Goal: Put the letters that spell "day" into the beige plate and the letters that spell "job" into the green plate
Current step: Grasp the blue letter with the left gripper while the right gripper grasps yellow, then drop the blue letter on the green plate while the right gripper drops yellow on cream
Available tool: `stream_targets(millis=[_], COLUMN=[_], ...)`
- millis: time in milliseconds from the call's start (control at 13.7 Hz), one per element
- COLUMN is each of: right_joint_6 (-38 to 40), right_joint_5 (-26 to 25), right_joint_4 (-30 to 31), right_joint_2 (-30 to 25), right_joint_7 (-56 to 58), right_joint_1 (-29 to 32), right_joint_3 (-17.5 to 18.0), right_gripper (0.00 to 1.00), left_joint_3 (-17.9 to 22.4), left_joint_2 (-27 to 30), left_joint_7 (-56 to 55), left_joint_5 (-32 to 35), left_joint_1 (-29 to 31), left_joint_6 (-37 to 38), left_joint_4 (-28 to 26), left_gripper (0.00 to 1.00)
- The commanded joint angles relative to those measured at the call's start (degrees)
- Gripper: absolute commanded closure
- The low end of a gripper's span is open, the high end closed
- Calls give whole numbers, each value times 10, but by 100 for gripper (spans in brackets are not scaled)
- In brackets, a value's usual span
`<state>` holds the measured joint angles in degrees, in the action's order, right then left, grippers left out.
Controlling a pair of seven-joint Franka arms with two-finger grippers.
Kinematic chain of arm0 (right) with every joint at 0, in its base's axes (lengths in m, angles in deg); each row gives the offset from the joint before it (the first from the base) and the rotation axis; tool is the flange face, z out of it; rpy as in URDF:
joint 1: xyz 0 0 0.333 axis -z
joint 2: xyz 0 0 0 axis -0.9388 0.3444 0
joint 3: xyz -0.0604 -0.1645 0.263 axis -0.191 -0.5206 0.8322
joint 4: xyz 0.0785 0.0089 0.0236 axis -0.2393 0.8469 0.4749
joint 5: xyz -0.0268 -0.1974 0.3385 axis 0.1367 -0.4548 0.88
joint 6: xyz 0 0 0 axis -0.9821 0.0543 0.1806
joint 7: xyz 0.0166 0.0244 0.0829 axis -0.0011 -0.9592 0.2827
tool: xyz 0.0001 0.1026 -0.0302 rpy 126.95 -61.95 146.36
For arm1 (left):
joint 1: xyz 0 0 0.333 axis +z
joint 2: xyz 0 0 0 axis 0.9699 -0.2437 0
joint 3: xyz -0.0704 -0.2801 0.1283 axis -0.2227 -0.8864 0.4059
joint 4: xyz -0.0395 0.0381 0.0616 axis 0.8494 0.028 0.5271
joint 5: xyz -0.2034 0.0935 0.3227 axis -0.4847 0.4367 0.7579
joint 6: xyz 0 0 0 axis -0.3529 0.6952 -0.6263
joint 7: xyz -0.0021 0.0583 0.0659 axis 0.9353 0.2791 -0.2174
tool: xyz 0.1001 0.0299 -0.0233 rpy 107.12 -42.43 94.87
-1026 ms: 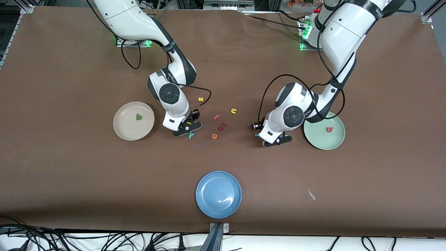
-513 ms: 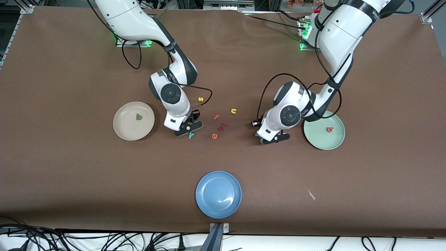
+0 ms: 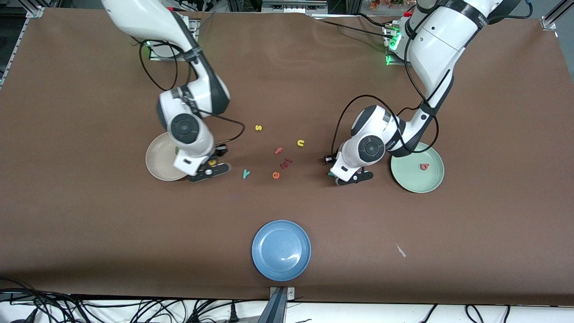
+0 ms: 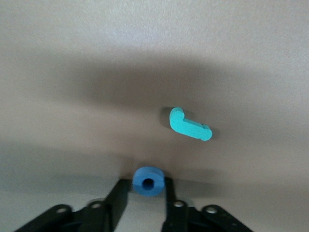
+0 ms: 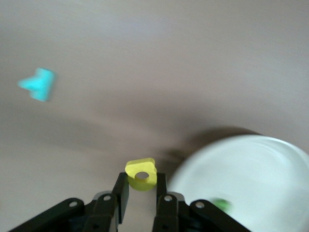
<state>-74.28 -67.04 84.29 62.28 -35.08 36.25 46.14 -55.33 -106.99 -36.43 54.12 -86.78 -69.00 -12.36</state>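
- The right gripper (image 5: 141, 187), clamped on the yellow a (image 5: 141, 174), has swung from the teal y (image 3: 245, 173) to the beige plate (image 3: 157, 167) rim.
- The left gripper (image 4: 147, 189) pinches the blue o (image 4: 147, 180) beside the teal j (image 4: 189, 124), near the green plate (image 3: 415, 178).

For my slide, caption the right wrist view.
Right gripper pinching the yellow a, nearing the beige plate.

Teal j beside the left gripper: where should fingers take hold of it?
The teal j lies flat on the table, apart from the blue o. Likely best: come straight down and pinch its long straight stem across the narrow width, away from the hook.
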Motion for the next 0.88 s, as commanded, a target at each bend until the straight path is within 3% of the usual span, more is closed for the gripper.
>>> stream_targets(millis=[0, 73, 293, 440, 513, 806], right_joint_6=[6, 4, -35, -44, -42, 2], right_joint_5=[5, 6, 6, 6, 6, 61], right_joint_4=[44, 59, 93, 93, 90, 29], right_joint_2=[-6, -6, 7, 5, 1, 1], right_joint_7=[49, 48, 49, 46, 43, -4], right_joint_1=[1, 3, 32, 45, 44, 25], right_joint_3=[-52, -55, -67, -66, -63, -53], right_gripper=[81, 80, 75, 27, 14, 19], left_joint_3=[7, 7, 6, 2, 2, 2], left_joint_2=[-3, 0, 44, 88, 103, 116], left_joint_7=[-24, -24, -13, 25, 57, 190], left_joint_5=[29, 29, 30, 28, 24, 23], left_joint_1=[-8, -5, 22, 61, 87, 171], left_joint_6=[-4, -1, 27, 85, 114, 185], left_joint_4=[2, 4, 10, 11, 11, 4], left_gripper=[85, 89, 88, 87, 87, 87])
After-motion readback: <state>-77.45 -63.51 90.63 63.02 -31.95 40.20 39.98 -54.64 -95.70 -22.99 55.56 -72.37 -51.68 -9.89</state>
